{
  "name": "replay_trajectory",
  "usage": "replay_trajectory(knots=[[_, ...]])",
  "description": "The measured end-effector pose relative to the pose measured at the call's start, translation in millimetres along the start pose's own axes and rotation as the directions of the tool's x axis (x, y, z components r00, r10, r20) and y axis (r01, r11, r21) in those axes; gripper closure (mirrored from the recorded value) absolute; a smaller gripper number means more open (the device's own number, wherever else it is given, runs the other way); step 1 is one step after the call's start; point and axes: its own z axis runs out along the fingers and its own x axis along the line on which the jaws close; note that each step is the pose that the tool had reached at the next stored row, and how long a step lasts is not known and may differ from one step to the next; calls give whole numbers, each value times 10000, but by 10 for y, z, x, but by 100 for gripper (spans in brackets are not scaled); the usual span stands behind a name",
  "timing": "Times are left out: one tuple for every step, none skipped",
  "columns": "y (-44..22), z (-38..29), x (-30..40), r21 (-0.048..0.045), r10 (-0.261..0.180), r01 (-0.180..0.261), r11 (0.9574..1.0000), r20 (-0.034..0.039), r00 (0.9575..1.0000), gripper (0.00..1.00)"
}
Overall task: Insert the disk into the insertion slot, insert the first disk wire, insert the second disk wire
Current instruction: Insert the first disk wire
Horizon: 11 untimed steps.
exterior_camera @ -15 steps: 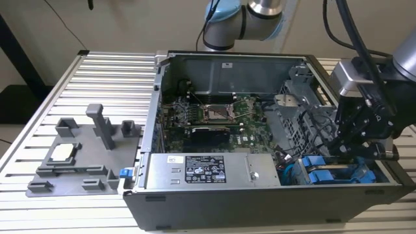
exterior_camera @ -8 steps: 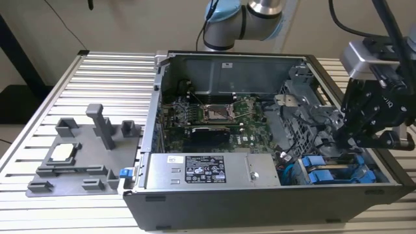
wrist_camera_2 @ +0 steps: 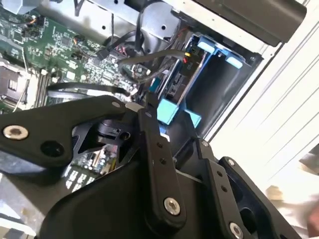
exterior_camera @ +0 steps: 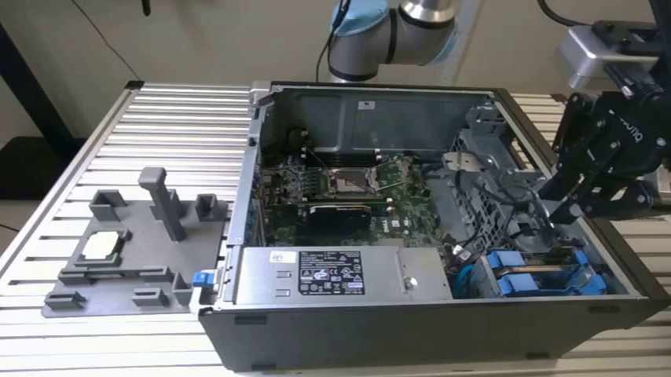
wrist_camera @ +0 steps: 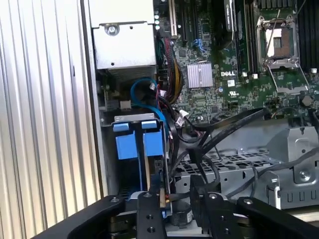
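Observation:
Two blue-fronted carriers [exterior_camera: 524, 281] sit side by side inside the grey drive cage [exterior_camera: 477, 200] at the case's front corner, on the exterior view's right. One of them is the disk, pushed into the insertion slot; I cannot tell which. In the first wrist view their blue fronts [wrist_camera: 139, 144] stand just beyond the fingers. My gripper [exterior_camera: 555, 210] hovers above the case behind the carriers. Its fingers [wrist_camera_2: 149, 119] are part open over the end of a black disk wire [wrist_camera: 192, 169], close to the rear of one carrier [wrist_camera_2: 165, 110]. The wire's plug is mostly hidden by the fingers.
The open computer case [exterior_camera: 419, 330] lies on a slatted metal table [exterior_camera: 157, 118]. Inside are the motherboard [exterior_camera: 335, 184] and a grey box with a white label [exterior_camera: 335, 275]. Loose black cables [wrist_camera: 224, 129] cross the cage. A grey fixture [exterior_camera: 126, 251] stands at the exterior view's left.

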Motion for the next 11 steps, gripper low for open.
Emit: replay_trajectory(knots=[[13,4,-46,14,-2,2,10000,-1,10000,63],[27,8,-88,26,-3,3,10000,-2,10000,63],[46,13,-128,37,-4,4,10000,-3,10000,63],[67,15,-162,50,-5,5,10000,-14,10000,63],[91,21,-190,76,-7,7,10000,-27,10000,63],[116,30,-209,107,-9,10,9999,-74,10000,63],[145,37,-221,126,-8,9,9999,-145,9999,63],[174,44,-232,144,-6,9,9999,-232,9997,63],[200,53,-248,168,-6,10,9999,-285,9996,63],[222,64,-264,191,-8,15,9998,-324,9995,63],[238,72,-276,209,-15,23,9998,-383,9993,63]])
